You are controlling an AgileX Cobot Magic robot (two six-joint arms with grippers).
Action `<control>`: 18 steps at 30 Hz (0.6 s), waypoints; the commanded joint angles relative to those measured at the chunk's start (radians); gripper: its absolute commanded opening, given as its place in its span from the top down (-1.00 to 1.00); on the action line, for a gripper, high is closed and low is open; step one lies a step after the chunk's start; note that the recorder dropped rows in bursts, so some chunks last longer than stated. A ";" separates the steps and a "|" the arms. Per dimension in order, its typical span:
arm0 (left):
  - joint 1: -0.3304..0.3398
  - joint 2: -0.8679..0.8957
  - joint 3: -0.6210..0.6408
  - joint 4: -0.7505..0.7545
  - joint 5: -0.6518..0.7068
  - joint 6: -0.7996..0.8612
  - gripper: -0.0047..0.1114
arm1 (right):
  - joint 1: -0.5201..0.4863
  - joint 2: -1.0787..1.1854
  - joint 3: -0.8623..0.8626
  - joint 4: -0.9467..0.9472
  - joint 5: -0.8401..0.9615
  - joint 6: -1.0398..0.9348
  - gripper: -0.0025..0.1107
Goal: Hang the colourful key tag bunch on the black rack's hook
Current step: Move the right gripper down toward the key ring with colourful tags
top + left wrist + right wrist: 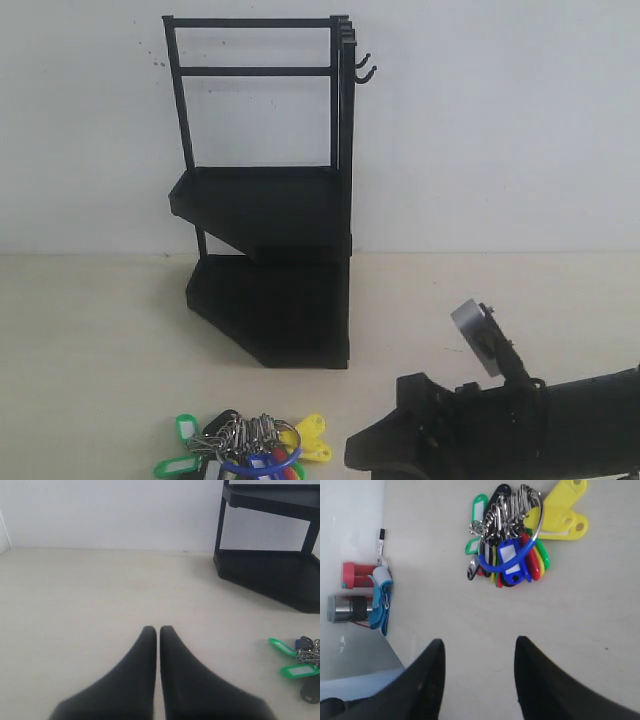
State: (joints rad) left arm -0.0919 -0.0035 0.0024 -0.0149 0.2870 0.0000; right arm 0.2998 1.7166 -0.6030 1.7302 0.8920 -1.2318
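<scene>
The colourful key tag bunch (245,450) lies flat on the table near the front edge, its blue loop and silver rings on top; it also shows as the key tag bunch (517,535) and key tag bunch (300,665). The black rack (270,200) stands at the back by the wall, with small hooks (364,68) at its upper right. My right gripper (479,645) is open and empty, a short way from the bunch; its arm (500,430) lies low at the right. My left gripper (158,630) is shut on nothing, apart from the bunch.
The rack's lower shelves (272,570) show in the left wrist view. Past the table's edge lie a red and metal cylinder object with blue tape (365,592). A white wall (500,120) backs the table.
</scene>
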 commanded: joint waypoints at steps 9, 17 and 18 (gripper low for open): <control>0.002 0.004 -0.002 -0.003 -0.002 0.000 0.84 | 0.193 0.191 -0.198 0.014 -0.166 0.101 0.19; 0.002 0.004 -0.002 -0.003 -0.002 0.000 0.84 | 0.232 0.266 -0.279 0.014 -0.210 0.158 0.19; 0.002 0.004 -0.002 -0.003 -0.002 0.000 0.84 | 0.232 0.275 -0.293 0.014 -0.210 0.163 0.19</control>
State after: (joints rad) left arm -0.0919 -0.0035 0.0024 -0.0149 0.2870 0.0000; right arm 0.5280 1.9698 -0.8640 1.7381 0.6874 -1.0831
